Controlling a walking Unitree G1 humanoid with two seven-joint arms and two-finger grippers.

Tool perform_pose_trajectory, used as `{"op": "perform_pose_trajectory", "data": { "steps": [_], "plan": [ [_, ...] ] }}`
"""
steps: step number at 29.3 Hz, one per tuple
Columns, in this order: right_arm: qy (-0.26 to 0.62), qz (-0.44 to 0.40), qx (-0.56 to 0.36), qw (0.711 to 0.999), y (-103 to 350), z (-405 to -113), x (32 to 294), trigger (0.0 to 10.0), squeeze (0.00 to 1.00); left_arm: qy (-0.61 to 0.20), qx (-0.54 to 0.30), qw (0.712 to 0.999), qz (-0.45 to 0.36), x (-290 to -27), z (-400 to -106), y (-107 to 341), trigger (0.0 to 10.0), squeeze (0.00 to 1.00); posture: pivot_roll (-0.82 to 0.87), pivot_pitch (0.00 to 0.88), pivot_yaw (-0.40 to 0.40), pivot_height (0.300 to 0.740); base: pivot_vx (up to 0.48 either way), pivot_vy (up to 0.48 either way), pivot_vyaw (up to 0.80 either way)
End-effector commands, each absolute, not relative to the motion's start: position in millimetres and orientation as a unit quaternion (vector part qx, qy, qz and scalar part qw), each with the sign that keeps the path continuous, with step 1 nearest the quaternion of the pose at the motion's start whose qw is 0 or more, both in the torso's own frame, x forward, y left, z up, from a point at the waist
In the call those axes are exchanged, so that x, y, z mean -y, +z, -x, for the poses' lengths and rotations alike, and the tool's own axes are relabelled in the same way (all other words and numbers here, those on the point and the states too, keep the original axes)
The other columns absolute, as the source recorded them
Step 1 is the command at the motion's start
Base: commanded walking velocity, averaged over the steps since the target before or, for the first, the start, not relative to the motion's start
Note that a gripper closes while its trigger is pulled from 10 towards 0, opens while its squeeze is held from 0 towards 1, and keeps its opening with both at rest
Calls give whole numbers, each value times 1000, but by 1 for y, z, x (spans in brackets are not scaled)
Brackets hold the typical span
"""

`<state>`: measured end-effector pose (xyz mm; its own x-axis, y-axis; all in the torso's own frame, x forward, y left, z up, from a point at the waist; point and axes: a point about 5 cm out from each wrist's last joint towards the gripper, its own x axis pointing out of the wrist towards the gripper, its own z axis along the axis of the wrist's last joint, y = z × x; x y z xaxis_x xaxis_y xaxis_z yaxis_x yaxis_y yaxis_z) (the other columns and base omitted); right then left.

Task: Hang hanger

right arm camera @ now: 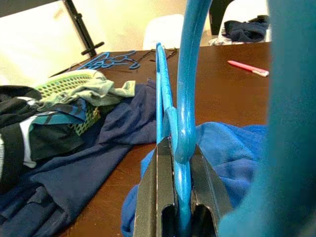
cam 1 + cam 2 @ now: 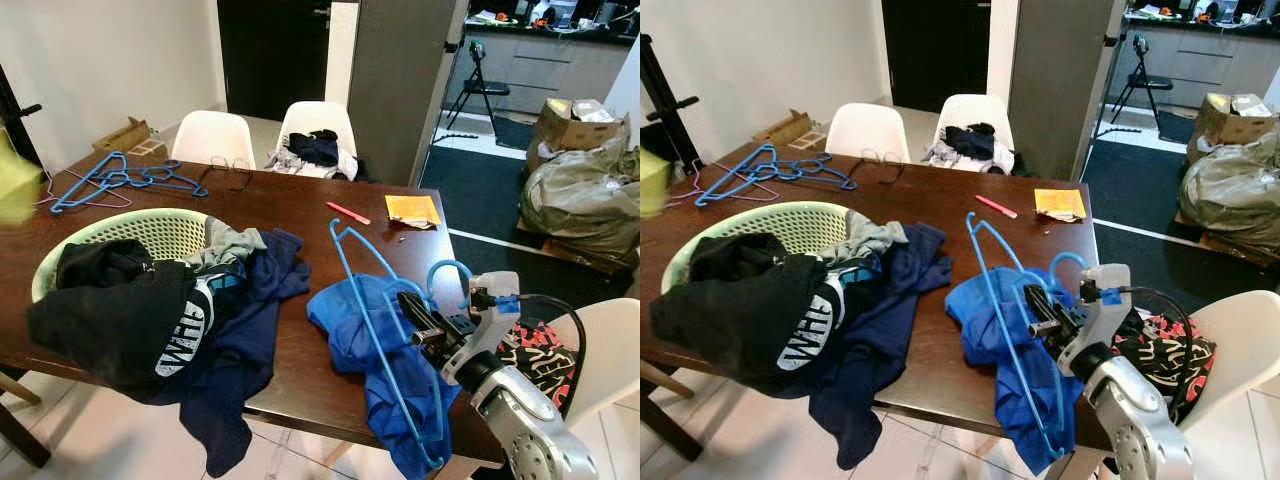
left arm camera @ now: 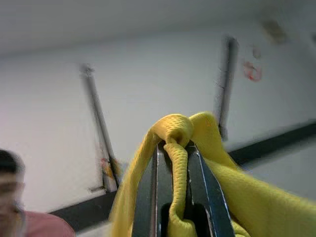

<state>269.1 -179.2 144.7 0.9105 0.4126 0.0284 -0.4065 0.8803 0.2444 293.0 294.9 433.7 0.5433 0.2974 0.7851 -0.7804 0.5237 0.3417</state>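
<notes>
A blue plastic hanger (image 2: 372, 330) lies tilted over a blue shirt (image 2: 350, 325) at the table's near right edge. My right gripper (image 2: 418, 318) is shut on the blue hanger near its hook, and the right wrist view shows the blue hanger (image 1: 182, 128) clamped between the black fingers (image 1: 154, 197). My left gripper (image 3: 174, 148) is shut on a yellow mesh garment (image 3: 212, 168), held up before a white wall. That yellow garment (image 2: 15, 180) shows at the far left edge of the left eye view.
A green laundry basket (image 2: 150, 235) with dark clothes spilling out sits on the brown table (image 2: 300, 215). More blue hangers (image 2: 120, 178) lie at the far left, a pink pen (image 2: 348, 212) and yellow paper (image 2: 412, 209) at the back. White chairs ring the table. A person shows in the left wrist view.
</notes>
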Motion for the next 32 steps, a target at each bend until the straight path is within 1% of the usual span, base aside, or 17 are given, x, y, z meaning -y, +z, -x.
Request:
{"op": "perform_pose_trajectory", "data": {
  "steps": [1,2,4,6,7,8,9,11,13,15,16,18,20,23,24,27,32],
  "plan": [
    [213,-127,-19,969,143,-269,178,10000,0,260,289,845,-368,-276,-325,394,0,0,7,0,-26,740,0,0,0],
    [213,-127,-19,969,143,-269,178,10000,0,260,289,845,-368,-276,-325,394,0,0,7,0,-26,740,0,0,0],
    [212,-127,-21,969,143,-268,178,10000,0,222,236,879,-351,-270,-345,357,0,0,-2,0,-25,740,0,0,0],
    [212,-127,-21,969,143,-268,178,10000,0,222,236,879,-351,-270,-345,357,0,0,-2,0,-25,740,0,0,0],
    [212,-127,-21,969,143,-268,178,10000,0,212,212,893,-336,-270,-353,339,0,0,-2,0,-25,740,0,0,0],
    [212,-127,-21,969,143,-268,178,10000,0,212,212,893,-336,-270,-353,339,0,0,-2,0,-25,740,0,0,0],
    [210,-127,-22,969,143,-267,178,10000,0,217,178,904,-322,-277,-360,318,0,0,-7,0,-24,740,0,0,0],
    [210,-127,-22,969,143,-267,178,10000,0,217,178,904,-322,-277,-360,318,0,0,-7,0,-24,740,0,0,0],
    [208,-128,-23,969,142,-266,179,10000,0,247,121,926,-259,-299,-366,291,0,0,-6,0,-24,740,0,0,0],
    [208,-128,-23,969,142,-266,179,10000,0,247,121,926,-259,-299,-366,291,0,0,-6,0,-24,740,0,0,0],
    [207,-128,-24,970,142,-266,180,10000,0,260,96,934,-226,-308,-367,281,0,0,-4,0,-25,740,0,0,0],
    [206,-129,-25,970,142,-266,180,10000,0,261,84,940,-202,-309,-368,274,0,0,-5,0,-25,740,0,0,0],
    [206,-129,-25,970,142,-266,180,10000,0,261,84,940,-202,-309,-368,274,0,0,-5,0,-25,740,0,0,0],
    [204,-128,-27,970,141,-266,180,10000,0,224,74,953,-191,-291,-374,259,0,0,-10,0,-26,740,0,0,0],
    [204,-128,-27,970,141,-266,180,10000,0,224,74,953,-191,-291,-374,259,0,0,-10,0,-26,740,0,0,0],
    [204,-129,-28,970,141,-266,181,10000,0,181,92,959,-196,-269,-380,262,0,0,-8,0,-25,740,0,0,0],
    [203,-129,-29,970,140,-266,181,10000,0,174,109,961,-183,-264,-383,271,0,0,-8,0,-24,740,0,0,0]
  ]
}}
